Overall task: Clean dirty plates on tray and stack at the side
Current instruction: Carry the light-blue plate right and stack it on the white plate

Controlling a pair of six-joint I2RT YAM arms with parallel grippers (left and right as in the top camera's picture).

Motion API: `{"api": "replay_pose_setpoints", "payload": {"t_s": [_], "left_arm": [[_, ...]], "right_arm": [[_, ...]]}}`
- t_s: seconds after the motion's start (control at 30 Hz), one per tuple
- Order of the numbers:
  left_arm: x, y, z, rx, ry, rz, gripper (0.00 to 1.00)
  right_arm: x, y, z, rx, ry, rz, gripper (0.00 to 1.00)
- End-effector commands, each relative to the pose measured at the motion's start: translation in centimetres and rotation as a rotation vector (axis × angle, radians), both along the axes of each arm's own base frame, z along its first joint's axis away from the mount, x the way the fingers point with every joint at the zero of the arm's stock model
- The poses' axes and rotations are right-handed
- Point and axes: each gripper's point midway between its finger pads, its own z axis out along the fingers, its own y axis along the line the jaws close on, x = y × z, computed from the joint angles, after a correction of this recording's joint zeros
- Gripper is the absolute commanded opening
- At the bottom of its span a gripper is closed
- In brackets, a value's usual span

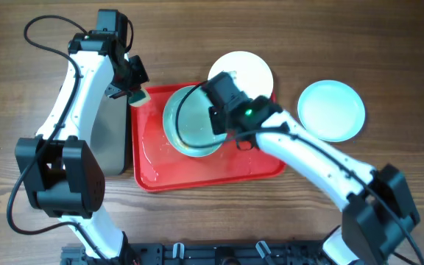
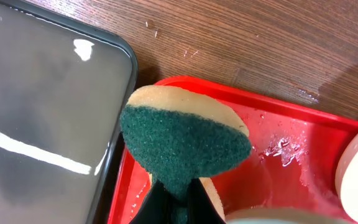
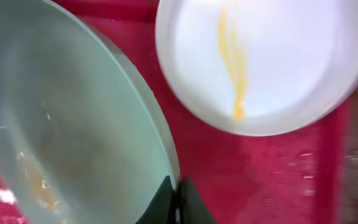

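The red tray [image 1: 197, 173] lies mid-table. My right gripper [image 1: 216, 118] is shut on the rim of a mint-blue plate [image 1: 190, 121] and holds it tilted over the tray; in the right wrist view the plate [image 3: 61, 124] shows pale smears and my fingertips [image 3: 177, 193] pinch its edge. A white plate [image 1: 250, 68] with a yellow streak [image 3: 232, 56] rests at the tray's back right corner. A second mint-blue plate [image 1: 331, 110] lies on the table to the right. My left gripper [image 1: 131, 92] is shut on a green-and-tan sponge [image 2: 185, 146] over the tray's back left corner [image 2: 185, 84].
A black tray with a grey inside [image 1: 110, 140] lies left of the red tray, also in the left wrist view [image 2: 42, 106]. Water films the red tray's floor [image 2: 284, 152]. Wood tabletop surrounds both trays.
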Motion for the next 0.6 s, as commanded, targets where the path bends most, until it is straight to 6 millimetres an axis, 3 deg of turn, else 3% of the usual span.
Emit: {"api": "replay_pose_setpoints", "payload": {"t_s": [0.0, 0.33, 0.57], "left_arm": [[0.1, -0.3, 0.3, -0.021, -0.006, 0.013, 0.04], [0.1, -0.3, 0.3, -0.021, -0.002, 0.013, 0.04], [0.1, -0.3, 0.3, -0.021, -0.002, 0.013, 0.04]], "right_arm": [[0.5, -1.7, 5.4, -0.206, -0.294, -0.064, 0.04], [-3.6, -0.8, 15.1, -0.639, -0.827, -0.125, 0.04], [-3.8, 0.5, 16.7, -0.684, -0.874, -0.104, 0.04]]}}
